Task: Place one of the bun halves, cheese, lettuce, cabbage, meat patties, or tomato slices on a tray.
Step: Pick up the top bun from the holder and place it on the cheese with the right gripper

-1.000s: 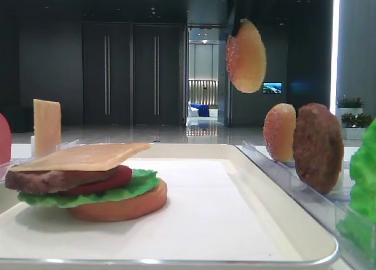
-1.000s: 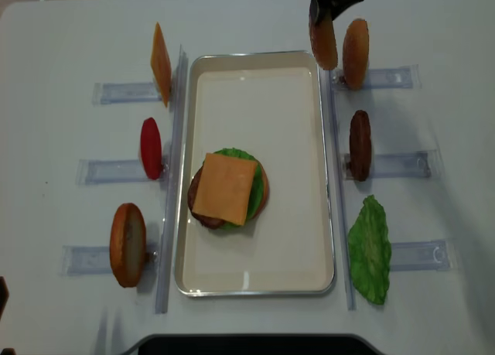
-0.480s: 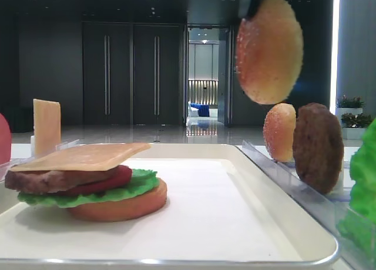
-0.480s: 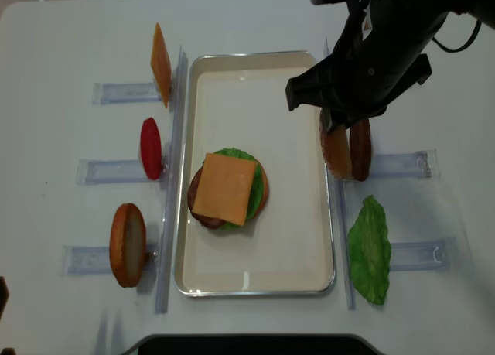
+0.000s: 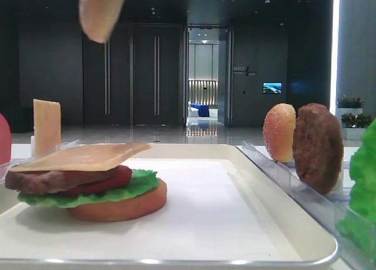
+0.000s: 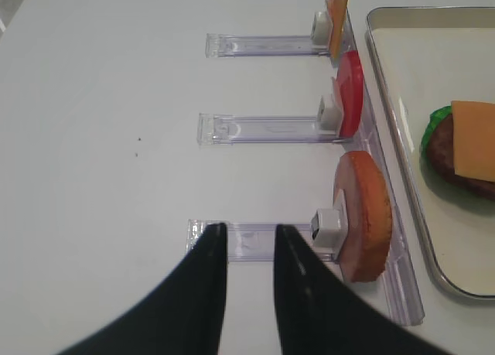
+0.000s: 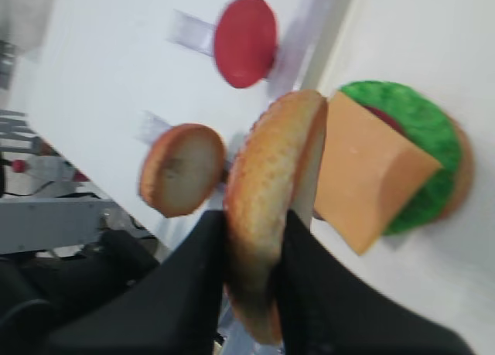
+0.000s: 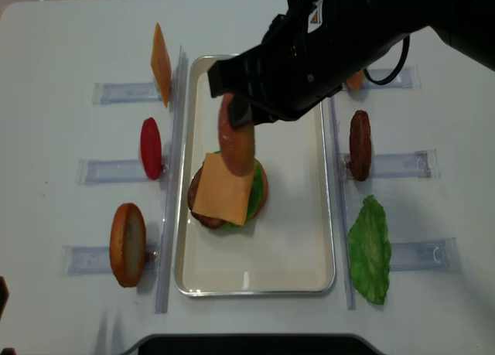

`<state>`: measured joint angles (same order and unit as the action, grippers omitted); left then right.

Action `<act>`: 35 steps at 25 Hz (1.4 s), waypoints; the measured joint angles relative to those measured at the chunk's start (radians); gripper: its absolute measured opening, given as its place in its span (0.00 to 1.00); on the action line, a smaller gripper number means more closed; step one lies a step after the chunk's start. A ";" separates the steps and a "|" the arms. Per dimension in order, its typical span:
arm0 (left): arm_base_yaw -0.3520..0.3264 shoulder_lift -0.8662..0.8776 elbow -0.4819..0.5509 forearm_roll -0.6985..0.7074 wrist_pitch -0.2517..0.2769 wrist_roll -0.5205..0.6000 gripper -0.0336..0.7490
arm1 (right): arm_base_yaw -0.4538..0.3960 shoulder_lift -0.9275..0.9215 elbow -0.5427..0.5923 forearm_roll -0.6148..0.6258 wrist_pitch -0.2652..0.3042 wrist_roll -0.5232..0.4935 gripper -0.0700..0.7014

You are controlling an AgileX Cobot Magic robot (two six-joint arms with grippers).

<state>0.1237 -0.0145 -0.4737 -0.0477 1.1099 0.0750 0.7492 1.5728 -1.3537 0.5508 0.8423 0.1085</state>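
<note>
One gripper [image 7: 251, 239] holds top bun [image 7: 271, 208] edgewise above tray [image 8: 309, 239].

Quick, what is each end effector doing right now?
Left end effector: open, holding nothing.
Right end effector: shut on the top bun.

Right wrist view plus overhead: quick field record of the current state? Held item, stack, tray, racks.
held: top bun, on edge in right gripper, shut
position: above the stack, not touching
stack: bun base, lettuce, tomato slice, patty, cheese on top
tray: holds only the stack
left racks: cheese slice, tomato slice, bun
right racks: bun, patty, lettuce leaf
left gripper: open, empty
</note>
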 joint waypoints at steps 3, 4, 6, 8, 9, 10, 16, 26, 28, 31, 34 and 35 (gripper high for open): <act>0.000 0.000 0.000 0.000 0.000 0.000 0.25 | 0.002 0.001 0.004 0.129 -0.043 -0.103 0.28; 0.000 0.000 0.000 0.000 0.000 0.000 0.25 | 0.002 0.004 0.005 0.154 -0.053 -0.124 0.28; 0.000 0.000 0.000 0.000 0.000 0.000 0.25 | 0.002 0.015 0.010 0.180 -0.060 -0.147 0.28; 0.000 0.000 0.000 0.000 0.000 0.000 0.25 | 0.002 0.034 0.011 0.206 -0.070 -0.181 0.28; 0.000 0.000 0.000 0.000 0.000 0.000 0.25 | -0.001 0.046 0.011 0.235 -0.070 -0.214 0.28; 0.000 0.000 0.000 0.000 0.000 0.000 0.25 | -0.005 0.058 0.011 0.275 -0.067 -0.254 0.28; 0.000 0.000 0.000 0.000 0.000 0.000 0.25 | -0.058 0.110 0.011 0.468 -0.037 -0.448 0.27; 0.000 0.000 0.000 0.000 0.000 0.000 0.25 | -0.139 0.127 0.130 0.488 -0.047 -0.524 0.27; 0.000 0.000 0.000 0.000 0.000 0.000 0.25 | -0.149 0.133 0.163 0.489 -0.066 -0.542 0.27; 0.000 0.000 0.000 0.000 0.000 0.000 0.25 | -0.152 0.144 0.186 0.498 -0.102 -0.551 0.27; 0.000 0.000 0.000 0.000 0.000 0.000 0.25 | -0.151 0.157 0.189 0.550 -0.118 -0.576 0.27; 0.000 0.000 0.000 0.000 0.000 0.000 0.25 | -0.150 0.162 0.190 0.567 -0.132 -0.588 0.27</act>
<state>0.1237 -0.0145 -0.4737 -0.0477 1.1099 0.0750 0.5996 1.7350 -1.1642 1.1173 0.7098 -0.4792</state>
